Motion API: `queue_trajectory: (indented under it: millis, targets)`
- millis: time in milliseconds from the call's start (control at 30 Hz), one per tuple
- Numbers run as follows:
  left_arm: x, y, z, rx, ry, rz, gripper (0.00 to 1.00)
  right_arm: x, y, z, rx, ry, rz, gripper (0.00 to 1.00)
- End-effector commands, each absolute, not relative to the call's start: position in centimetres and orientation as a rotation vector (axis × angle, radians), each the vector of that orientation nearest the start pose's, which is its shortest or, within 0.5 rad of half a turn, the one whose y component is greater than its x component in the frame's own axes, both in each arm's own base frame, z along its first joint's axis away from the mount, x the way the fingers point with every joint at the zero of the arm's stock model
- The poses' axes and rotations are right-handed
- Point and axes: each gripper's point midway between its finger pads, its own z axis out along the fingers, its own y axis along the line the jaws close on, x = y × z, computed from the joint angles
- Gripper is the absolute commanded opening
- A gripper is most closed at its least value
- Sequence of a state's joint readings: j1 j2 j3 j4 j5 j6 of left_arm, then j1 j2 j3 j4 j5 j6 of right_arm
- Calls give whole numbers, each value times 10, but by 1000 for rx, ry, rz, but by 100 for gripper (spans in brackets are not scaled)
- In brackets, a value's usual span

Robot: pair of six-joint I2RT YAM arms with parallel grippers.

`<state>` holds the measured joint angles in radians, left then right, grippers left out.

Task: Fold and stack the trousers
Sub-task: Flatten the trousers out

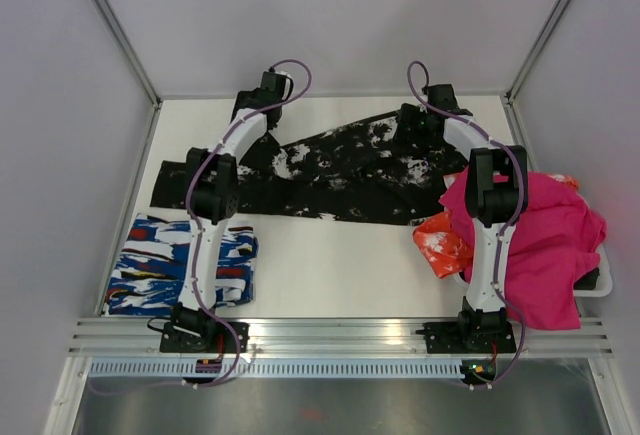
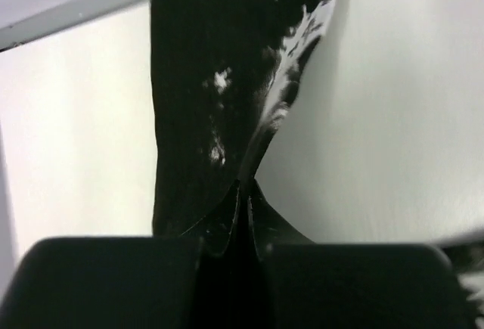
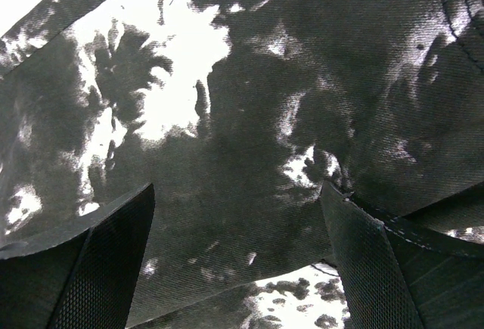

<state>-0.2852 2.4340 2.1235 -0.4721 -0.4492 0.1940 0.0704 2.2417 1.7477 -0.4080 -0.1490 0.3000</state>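
left gripper [image 2: 242, 219] clenched on trousers [image 1: 340, 170] edge, right gripper [image 3: 236, 193] spread wide over them; thin pinch may slip when lifted

black white-splattered trousers [image 1: 340, 170], magenta cloth [image 1: 550, 245]; blue-white-red garment [image 1: 150, 265]

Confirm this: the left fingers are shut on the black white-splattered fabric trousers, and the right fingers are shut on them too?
Only partly. The right fingers stand wide open over the black white-splattered fabric trousers, as the right wrist view shows. The left fingers are shut on them.
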Motion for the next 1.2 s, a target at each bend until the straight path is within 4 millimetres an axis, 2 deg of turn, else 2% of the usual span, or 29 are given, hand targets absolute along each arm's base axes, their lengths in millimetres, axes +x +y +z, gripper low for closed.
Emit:
queue_trajectory:
  millis: [0,33,67,100,133,167,200,233,333,400,433,467,500,533,600,633,667,700,733,800,833,900,967,1000,1033,1067,1100,1133,1167]
  targets:
    - [649,-72,181,-78,1984,246,2,549,63,30,276,2495,252,97]
    - [651,-67,197,-186,1931,146,2,550,62,30,289,2493,243,97]
    - [652,-59,196,-244,1866,84,2,552,61,30,296,2488,245,97]
    - [647,-39,243,-296,1745,-12,2,552,62,30,300,2486,251,97]
    - [643,-31,261,-370,1652,-118,2,554,64,31,313,2480,263,97]
    - [636,-13,260,-391,1526,-193,2,556,66,31,313,2474,274,97]
    - [627,-5,272,-425,1441,-244,2,557,66,31,318,2472,276,97]
    - [615,2,296,-475,1343,-316,2,560,66,31,323,2467,279,97]
    - [592,8,274,-499,1295,-327,2,563,63,30,330,2462,257,97]
    - [580,17,263,-578,1260,-327,2,564,60,26,338,2468,232,97]
    - [568,19,238,-662,1265,-363,2,565,56,27,347,2465,211,97]
    - [561,26,232,-716,1233,-362,2,566,55,27,350,2463,195,97]
    - [554,26,234,-734,1182,-398,2,567,54,27,357,2461,188,97]
    - [546,24,216,-769,1193,-435,2,569,51,28,364,2452,170,97]
    - [539,16,215,-759,1172,-479,2,577,50,32,370,2432,164,97]
    - [534,13,204,-768,1196,-478,2,579,50,32,371,2431,165,97]
    - [530,10,203,-778,1200,-477,2,581,51,33,374,2427,169,97]
    - [526,9,201,-785,1200,-476,2,582,51,28,376,2434,165,97]
    - [518,12,189,-816,1210,-447,2,585,50,31,377,2430,161,97]
    - [508,16,187,-869,1188,-453,2,589,50,31,364,2430,156,97]
    - [499,20,176,-899,1201,-433,2,590,50,32,361,2428,158,97]
    - [490,27,178,-935,1187,-408,3,591,50,31,356,2427,155,97]
    - [482,34,158,-989,1265,-333,5,591,49,29,356,2432,149,97]
    - [480,37,161,-1004,1296,-301,6,590,49,29,354,2436,149,97]
    - [482,40,145,-1027,1439,-192,13,588,50,28,354,2441,150,97]
    - [485,40,145,-996,1511,-136,16,587,50,27,351,2446,149,97]
    - [502,41,168,-892,1566,-51,18,585,49,25,350,2453,145,97]
    - [496,41,151,-850,1705,60,22,584,49,24,350,2456,145,97]
    - [497,44,154,-742,1770,170,27,583,49,23,347,2459,141,97]
